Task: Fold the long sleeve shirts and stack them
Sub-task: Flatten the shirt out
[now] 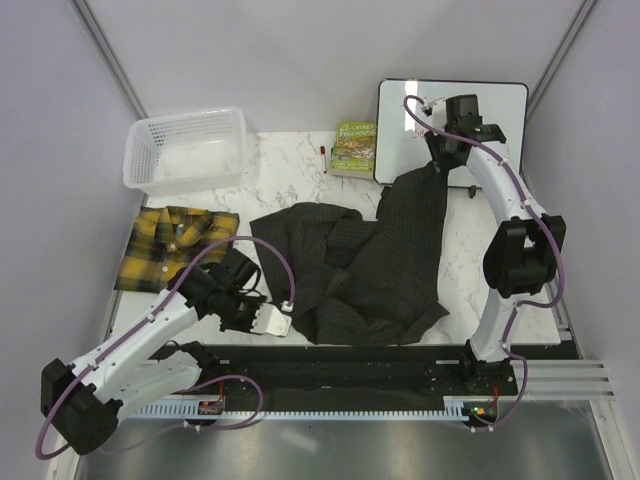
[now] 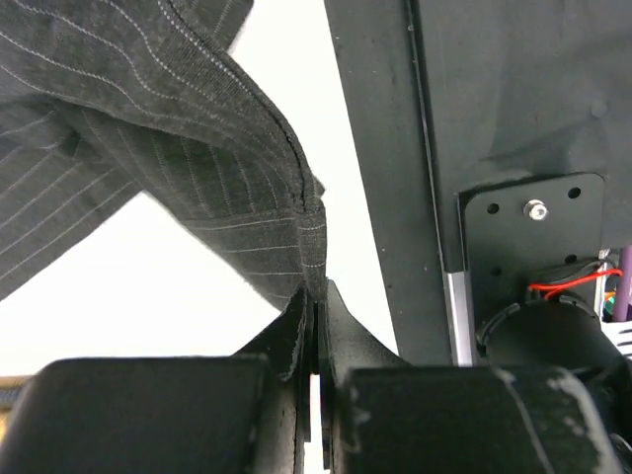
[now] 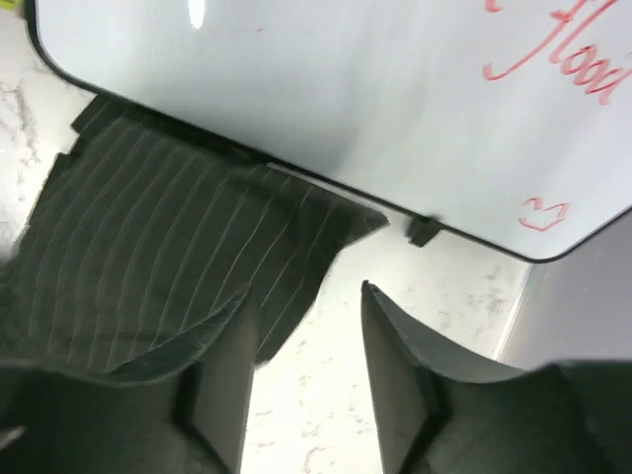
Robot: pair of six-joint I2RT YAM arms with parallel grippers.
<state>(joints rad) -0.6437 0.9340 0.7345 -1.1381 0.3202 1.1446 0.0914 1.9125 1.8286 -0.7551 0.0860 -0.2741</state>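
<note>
A dark pinstriped long sleeve shirt (image 1: 370, 260) lies crumpled across the middle of the marble table, one end stretched up towards the whiteboard. My left gripper (image 1: 280, 322) is at its near left corner. In the left wrist view this gripper (image 2: 318, 291) is shut on a fold of the pinstriped cloth (image 2: 197, 168). My right gripper (image 1: 437, 160) is over the shirt's far end. The right wrist view shows it (image 3: 306, 296) open, bare table between the fingers and the cloth (image 3: 168, 247) behind and beyond its left finger. A yellow-and-black plaid shirt (image 1: 175, 245) lies folded at the left.
A white mesh basket (image 1: 135, 165) stands at the back left. A green book (image 1: 353, 148) lies at the back centre beside a whiteboard (image 1: 500, 110) with red writing (image 3: 592, 69). A black rail (image 1: 350, 355) runs along the near edge.
</note>
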